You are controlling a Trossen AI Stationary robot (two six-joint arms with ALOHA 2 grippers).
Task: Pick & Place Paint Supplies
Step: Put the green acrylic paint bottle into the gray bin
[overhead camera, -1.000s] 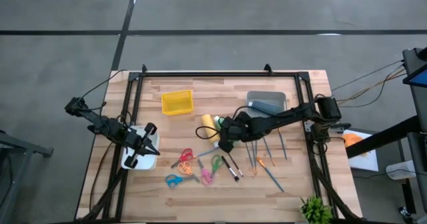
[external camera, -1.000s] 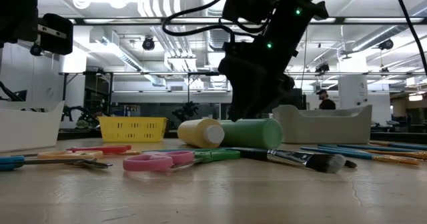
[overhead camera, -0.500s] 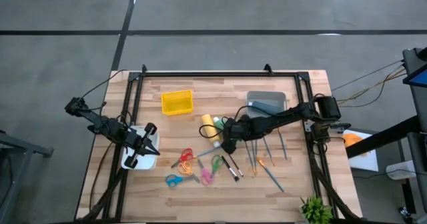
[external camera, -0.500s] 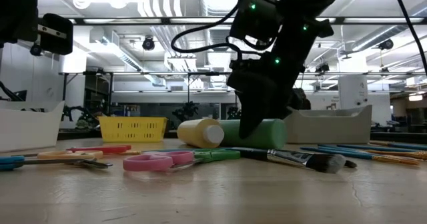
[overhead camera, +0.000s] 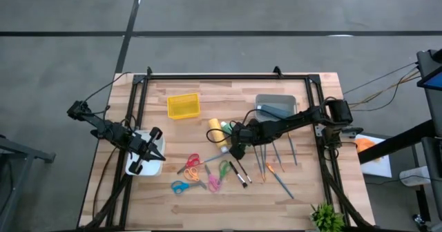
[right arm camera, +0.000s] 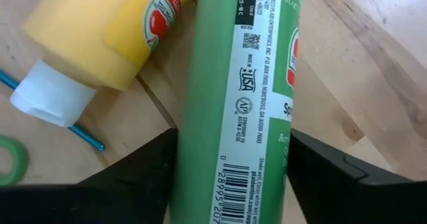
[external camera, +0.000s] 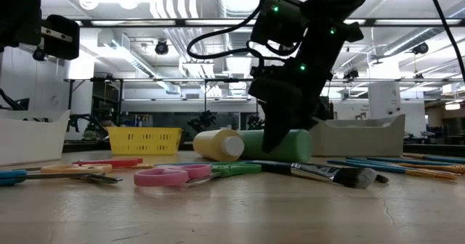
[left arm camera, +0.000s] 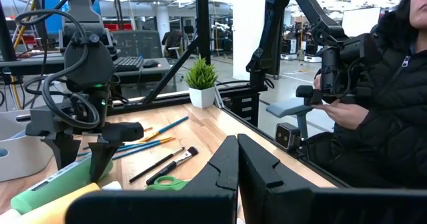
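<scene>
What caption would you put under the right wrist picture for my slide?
The right gripper straddles a lying green paint bottle, open fingers on both sides, beside a yellow paint bottle.

My right gripper (overhead camera: 236,148) sits at the centre of the high view, over a bottle (right arm camera: 240,97) lying on the table (overhead camera: 304,190); my fingers (right arm camera: 140,177) stand on either side of that bottle. A second bottle (overhead camera: 217,131) lies touching it, toward the upper left. Above and to the left sits a basket (overhead camera: 183,106). To the upper right of my gripper is a tray (overhead camera: 275,106). Below it lie brushes (overhead camera: 239,173), with more brushes (overhead camera: 276,159) to their right and scissors (overhead camera: 200,173) to their left. My left gripper (overhead camera: 150,149) hangs at the table's left edge, above a bin (overhead camera: 138,164). A plant (overhead camera: 326,218) stands at the lower right corner.
</scene>
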